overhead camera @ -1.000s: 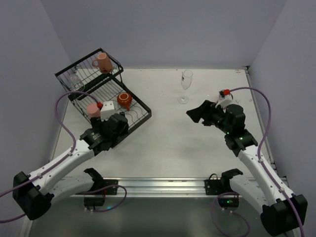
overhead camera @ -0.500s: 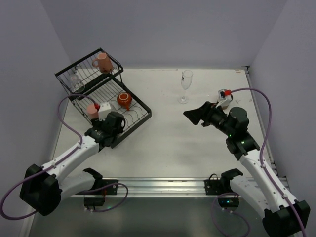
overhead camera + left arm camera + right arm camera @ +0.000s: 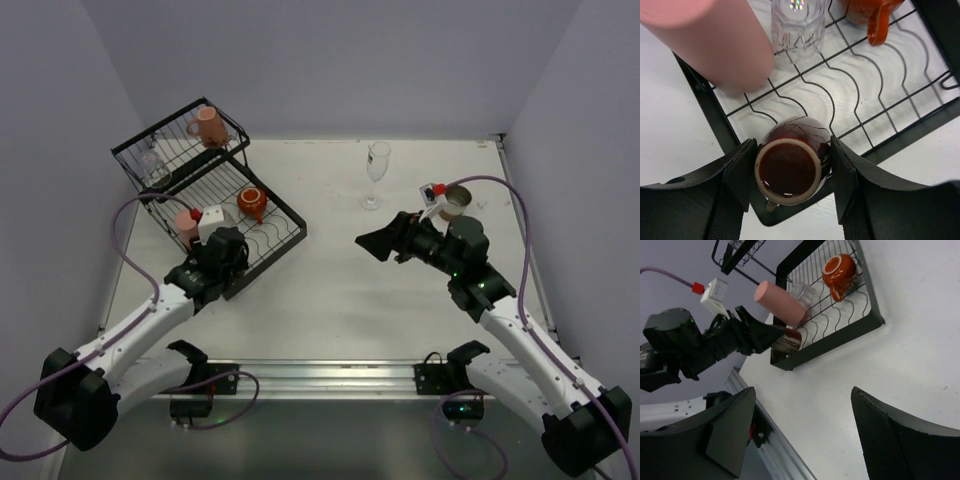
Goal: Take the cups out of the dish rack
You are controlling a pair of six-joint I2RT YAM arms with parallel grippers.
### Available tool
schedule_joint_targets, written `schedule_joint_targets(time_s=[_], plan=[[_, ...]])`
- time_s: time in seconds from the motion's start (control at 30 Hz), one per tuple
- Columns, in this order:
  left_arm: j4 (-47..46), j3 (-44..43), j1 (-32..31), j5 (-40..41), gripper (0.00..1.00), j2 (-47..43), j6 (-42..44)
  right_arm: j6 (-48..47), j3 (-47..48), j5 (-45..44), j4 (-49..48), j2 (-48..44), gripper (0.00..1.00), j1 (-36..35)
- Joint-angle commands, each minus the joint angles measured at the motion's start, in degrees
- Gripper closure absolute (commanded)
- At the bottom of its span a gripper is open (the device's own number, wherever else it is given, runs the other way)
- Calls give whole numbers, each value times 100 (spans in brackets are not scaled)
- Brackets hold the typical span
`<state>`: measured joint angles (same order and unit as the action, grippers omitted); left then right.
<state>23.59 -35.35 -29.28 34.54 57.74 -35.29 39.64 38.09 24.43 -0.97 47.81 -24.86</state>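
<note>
The black dish rack (image 3: 284,214) stands at the back left. Its raised basket holds a pink mug (image 3: 208,127) and a clear glass (image 3: 152,165). The flat tray holds an orange-red mug (image 3: 252,203) and a salmon tumbler (image 3: 187,222). My left gripper (image 3: 225,262) is at the rack's near corner. In the left wrist view it (image 3: 790,172) is shut on a brown cup (image 3: 788,167), with the pads against both its sides. My right gripper (image 3: 375,243) is open and empty above the table. A clear stemmed glass (image 3: 377,170) and a silvery cup (image 3: 457,200) stand on the table.
In the left wrist view the salmon tumbler (image 3: 715,45), a clear glass (image 3: 797,22) and the orange-red mug (image 3: 870,12) crowd the rack (image 3: 890,145) just beyond the brown cup. The right wrist view shows the rack (image 3: 840,340) and the left arm (image 3: 690,345).
My left gripper has closed on the brown cup at the rack's near corner. My right arm has swung left and forward, uncovering the silvery cup behind it.
</note>
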Motion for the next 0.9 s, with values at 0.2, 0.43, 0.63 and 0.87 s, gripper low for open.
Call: schedule_joint_targets(time_s=[0.2,0.43,0.63,0.87], plan=[[50,-1149,27,-1044,64,-1685,347,966,-29,809,-1772,764,21,-817],[-2066,-352,27,-3687,64,-2345,-486,1283,103,1038,-2829,1178,21,-1398],[-4072,160,27,-4796,64,-2180,-1384,1301,76,871,-2988,1239,18,-1451],[-5627,529,19,-5686,65,-1616,-2165,1309,15,502,-2952,1178,20,-1469]])
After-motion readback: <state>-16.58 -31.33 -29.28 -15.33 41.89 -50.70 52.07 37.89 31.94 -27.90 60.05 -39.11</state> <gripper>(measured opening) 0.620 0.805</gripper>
